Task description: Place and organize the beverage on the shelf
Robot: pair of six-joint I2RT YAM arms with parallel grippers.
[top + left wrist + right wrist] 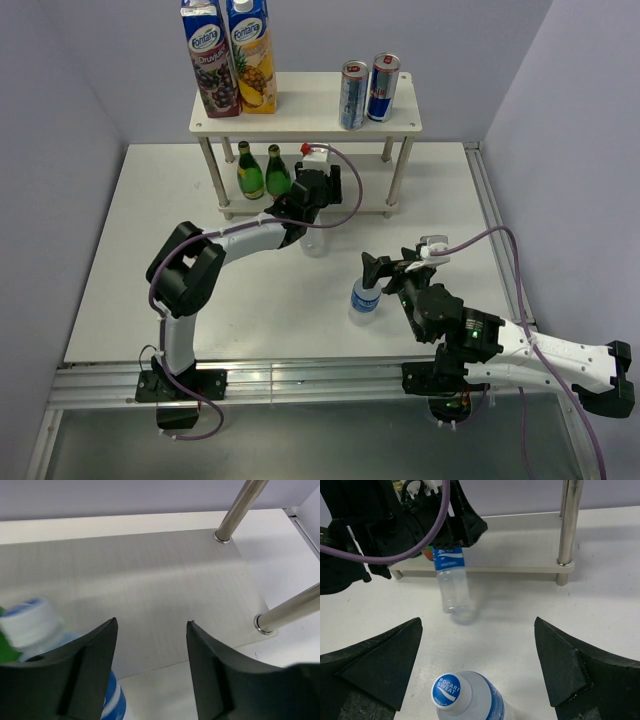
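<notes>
The white two-tier shelf (305,105) stands at the back. My left gripper (310,192) is at the front edge of its lower board (150,570). It is open (151,622). A clear bottle with a blue label (451,582) stands tilted under it, against the outside and underside of the left finger, not clamped; its white cap (30,625) shows left of that finger. My right gripper (385,270) is open wide (477,622) just above a Pocari Sweat bottle (465,700). That bottle stands upright on the table (363,298), its cap nearer the left finger.
Two juice cartons (228,55) stand on the top board's left and two cans (368,90) on its right. Two green bottles (263,172) stand on the lower board's left. Metal posts (242,507) rise at the shelf's right corners. Grey walls close in the table.
</notes>
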